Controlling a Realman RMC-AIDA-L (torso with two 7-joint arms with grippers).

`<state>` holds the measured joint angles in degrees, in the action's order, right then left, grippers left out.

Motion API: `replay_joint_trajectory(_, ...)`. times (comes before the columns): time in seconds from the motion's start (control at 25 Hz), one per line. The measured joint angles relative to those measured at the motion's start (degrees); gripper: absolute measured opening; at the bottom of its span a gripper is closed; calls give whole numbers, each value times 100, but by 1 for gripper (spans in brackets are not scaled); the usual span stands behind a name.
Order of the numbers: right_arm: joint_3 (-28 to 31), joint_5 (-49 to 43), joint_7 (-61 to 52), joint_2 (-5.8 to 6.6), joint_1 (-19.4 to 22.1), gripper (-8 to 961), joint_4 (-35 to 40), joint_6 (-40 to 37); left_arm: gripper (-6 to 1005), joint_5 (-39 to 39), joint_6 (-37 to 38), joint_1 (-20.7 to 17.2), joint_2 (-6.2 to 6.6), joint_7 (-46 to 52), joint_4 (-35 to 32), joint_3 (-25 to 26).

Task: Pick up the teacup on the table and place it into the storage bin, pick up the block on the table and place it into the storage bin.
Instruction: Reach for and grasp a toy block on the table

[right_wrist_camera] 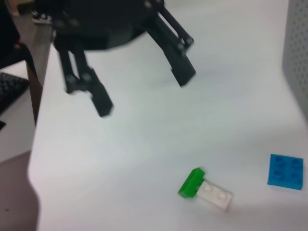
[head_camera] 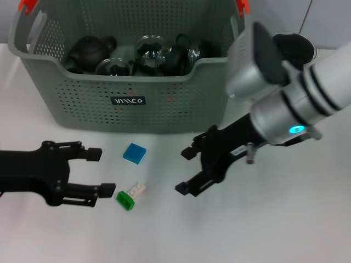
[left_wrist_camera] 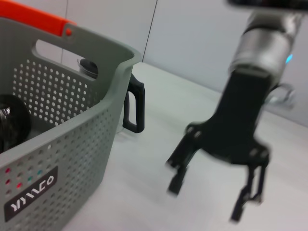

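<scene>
Your left hand (head_camera: 104,172) and right hand (head_camera: 184,170) hover released, flanking the blue block (head_camera: 134,153) near the storage bin (head_camera: 131,82), ready to grasp.

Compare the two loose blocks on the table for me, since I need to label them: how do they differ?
The blue block is a single flat square piece; the green-and-white block is two bricks joined, longer and narrower. The blue block lies nearer the storage bin; the green-and-white block lies by the open left gripper. Both are studded and lie on the white table.
</scene>
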<state>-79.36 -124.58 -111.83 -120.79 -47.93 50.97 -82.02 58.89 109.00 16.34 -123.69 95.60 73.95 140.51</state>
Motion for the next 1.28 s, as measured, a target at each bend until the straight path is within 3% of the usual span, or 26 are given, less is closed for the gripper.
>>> replay_joint_trajectory(0.28, -1142, 635, -16, -12, -180, 883, -649, 1357, 875, 24, 383, -19, 88, -170, -118, 217)
replay_joint_trajectory(0.72, -2414, 1558, -163, -26, -269, 883, -1123, 3243, 875, 38, 390, 87, 136, -334, -373, 227)
replay_joint_trajectory(1.28, -3384, 2594, -113, -77, -443, 883, -1527, 4348, 875, 45, 369, 108, 184, -508, -510, 310)
